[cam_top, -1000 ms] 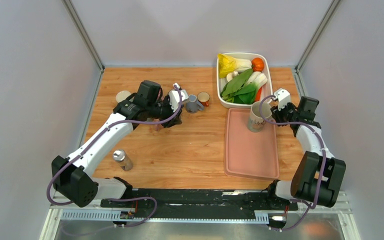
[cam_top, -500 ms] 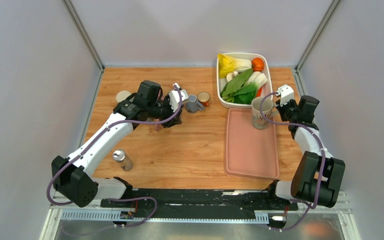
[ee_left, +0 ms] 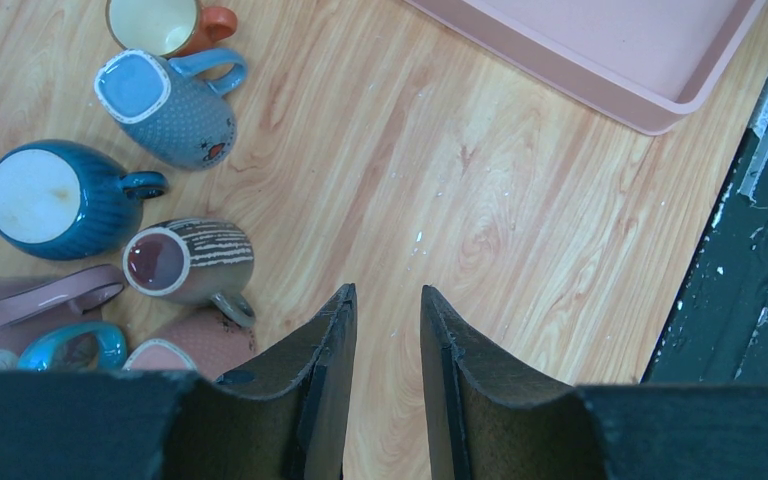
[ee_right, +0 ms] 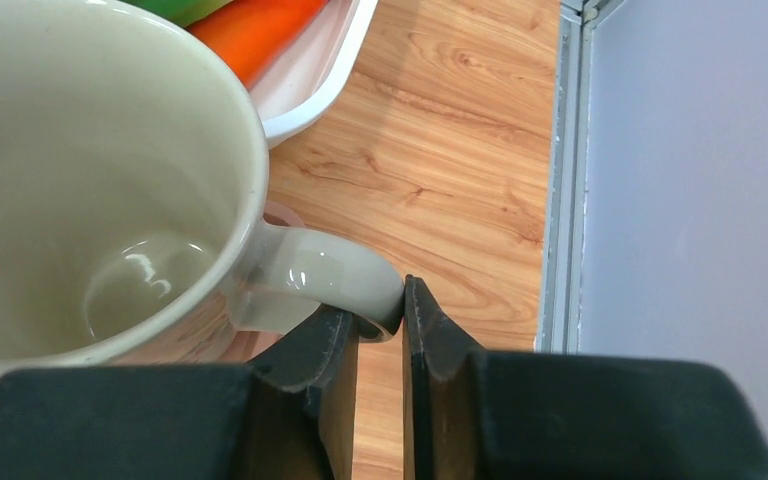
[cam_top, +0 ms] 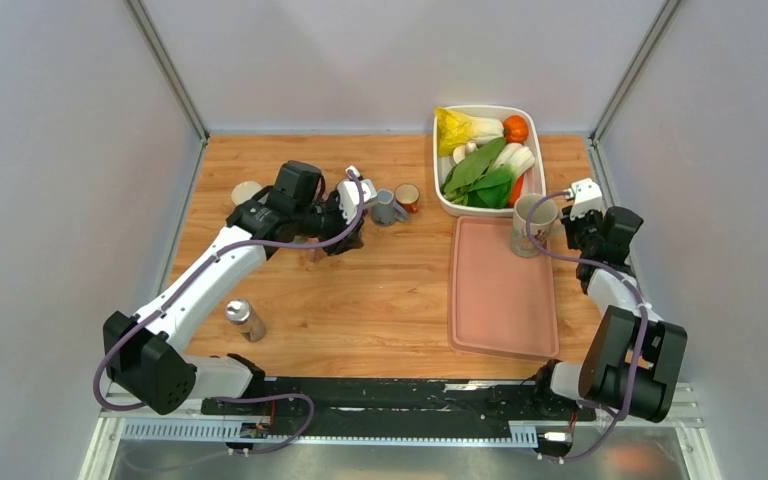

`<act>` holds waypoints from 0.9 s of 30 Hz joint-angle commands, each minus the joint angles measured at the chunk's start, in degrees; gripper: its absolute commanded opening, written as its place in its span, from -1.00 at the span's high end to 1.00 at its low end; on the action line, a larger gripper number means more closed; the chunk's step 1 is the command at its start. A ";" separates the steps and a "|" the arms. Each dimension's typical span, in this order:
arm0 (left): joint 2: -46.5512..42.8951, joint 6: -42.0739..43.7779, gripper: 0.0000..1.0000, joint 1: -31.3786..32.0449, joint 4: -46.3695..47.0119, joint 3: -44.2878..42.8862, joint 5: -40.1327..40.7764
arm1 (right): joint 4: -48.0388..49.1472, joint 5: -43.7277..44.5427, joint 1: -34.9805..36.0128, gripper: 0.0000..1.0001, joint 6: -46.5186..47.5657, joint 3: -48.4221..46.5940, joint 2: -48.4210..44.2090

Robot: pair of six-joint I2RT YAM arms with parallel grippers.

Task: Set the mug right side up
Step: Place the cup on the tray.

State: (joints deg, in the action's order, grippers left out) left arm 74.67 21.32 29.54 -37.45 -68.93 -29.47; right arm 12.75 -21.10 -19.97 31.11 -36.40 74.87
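One mug (ee_right: pixel 110 180) in right tool (ee_right: pixel 380 312)

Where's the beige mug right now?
The mug is on the right of the top view, upright at the far right corner of the pink tray, beside the white vegetable bin, its handle pinched by the right gripper.

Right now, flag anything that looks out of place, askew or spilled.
Two mugs on the wood near the left arm stand upside down, bases up: the teal mug and the grey-blue mug. Nothing looks spilled or broken.
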 commanded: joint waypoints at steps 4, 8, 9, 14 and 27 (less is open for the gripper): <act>-1.60 0.97 0.26 0.05 0.03 0.15 -0.21 | 14.15 3.73 -1.05 1.00 -2.50 4.50 -3.26; -1.48 1.31 0.27 0.01 -0.95 0.20 -0.08 | 19.21 4.93 -1.04 1.00 -3.65 5.96 -2.68; -1.51 1.42 0.27 0.05 -1.26 0.20 0.14 | 20.26 5.19 -1.08 1.00 -3.73 6.25 -2.47; -1.63 2.02 0.27 0.03 -2.17 -0.13 0.78 | 23.30 5.14 -1.20 1.00 -4.23 6.54 -1.13; -1.88 1.93 0.27 0.06 -1.60 0.52 1.01 | 22.46 5.78 -1.13 0.75 -5.65 4.95 0.99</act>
State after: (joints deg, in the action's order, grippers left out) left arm 74.67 22.26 29.54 -39.24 -68.93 -27.99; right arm 30.98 -17.96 -20.36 25.91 -29.12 76.42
